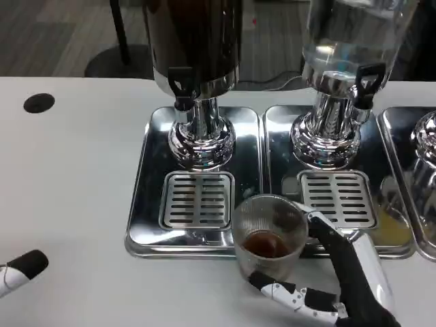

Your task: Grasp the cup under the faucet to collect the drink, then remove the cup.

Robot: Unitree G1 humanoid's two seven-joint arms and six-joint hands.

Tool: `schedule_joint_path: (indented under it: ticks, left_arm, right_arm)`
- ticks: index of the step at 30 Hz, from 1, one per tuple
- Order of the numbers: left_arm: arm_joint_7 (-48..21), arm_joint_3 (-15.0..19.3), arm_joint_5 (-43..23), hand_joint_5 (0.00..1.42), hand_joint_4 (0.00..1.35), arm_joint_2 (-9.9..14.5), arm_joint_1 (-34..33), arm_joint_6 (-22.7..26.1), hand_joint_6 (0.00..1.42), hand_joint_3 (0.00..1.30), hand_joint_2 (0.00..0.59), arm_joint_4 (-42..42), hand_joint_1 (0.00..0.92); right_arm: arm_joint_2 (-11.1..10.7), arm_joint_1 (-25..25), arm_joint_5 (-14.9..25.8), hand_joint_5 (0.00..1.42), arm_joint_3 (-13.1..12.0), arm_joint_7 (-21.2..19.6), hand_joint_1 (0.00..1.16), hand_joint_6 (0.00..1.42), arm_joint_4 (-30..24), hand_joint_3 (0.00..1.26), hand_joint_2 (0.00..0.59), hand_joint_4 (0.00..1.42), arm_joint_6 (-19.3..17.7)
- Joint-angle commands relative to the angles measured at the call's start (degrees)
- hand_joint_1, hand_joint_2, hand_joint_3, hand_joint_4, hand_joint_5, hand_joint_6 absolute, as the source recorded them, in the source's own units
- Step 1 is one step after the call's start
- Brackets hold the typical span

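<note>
1. Tabletop: the cup is seen off the left drip tray, clear of the dark dispenser's faucet.
2. Cup: dark drink is held inside; collection is judged done.
3. Right hand: fingers are wrapped round the cup; release is left.
4. Left hand: nothing is seen held; finger spread cannot be told.

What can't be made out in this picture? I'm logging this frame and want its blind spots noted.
- Head view: the left hand is cut off by the left edge; its pose cannot be told.
- The right hand runs off the bottom edge.
- The third dispenser is cut by the right edge.
- The dark dispenser and clear dispenser are cropped at the top; fill levels unknown.
</note>
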Motion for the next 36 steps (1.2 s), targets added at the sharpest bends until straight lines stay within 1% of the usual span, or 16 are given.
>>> schedule_joint_path:
  ticks: [1,8,18,24,30,36]
  left_arm:
    - [-0.58,-0.01,0.11,0.00,0.00,0.46,0.23,-0.13,0.00,0.00,0.023,-0.37,0.000]
    - [-0.53,0.41,-0.17,0.00,0.00,0.41,0.65,-0.32,0.00,0.00,0.023,-0.63,0.000]
    - [-0.76,0.32,-0.22,0.00,0.00,0.54,0.25,0.21,0.00,0.00,0.023,-1.33,0.000]
    - [-0.80,0.19,-0.03,0.00,0.00,0.43,0.33,0.36,0.00,0.00,0.023,-1.65,0.000]
    - [-0.81,1.20,-0.38,0.00,0.00,0.42,1.05,0.44,0.00,0.00,0.023,-2.24,0.000]
    - [-0.88,1.52,-0.54,0.00,0.00,0.37,1.47,0.49,0.00,0.00,0.023,-2.80,0.000]
  right_arm:
    - [-0.08,1.08,0.96,0.35,-0.73,-0.05,0.86,0.27,-2.85,0.37,0.225,0.40,-2.78]
    - [-0.12,2.95,0.85,0.36,-0.88,0.28,0.86,0.27,-4.09,0.38,0.227,0.40,-3.91]
    - [-0.10,3.90,0.13,0.36,-0.83,-0.11,0.86,0.27,-2.89,0.38,0.228,0.40,-5.40]
    - [0.39,3.19,-0.39,0.36,-0.45,-0.60,0.86,0.27,-0.33,0.38,0.228,0.40,-6.26]
    - [1.23,1.41,-1.63,0.36,0.17,-1.45,0.86,0.27,3.44,0.38,0.228,0.40,-7.44]
    - [1.41,0.13,-2.10,0.36,0.41,-2.30,0.86,0.27,6.13,0.38,0.228,0.41,-8.36]
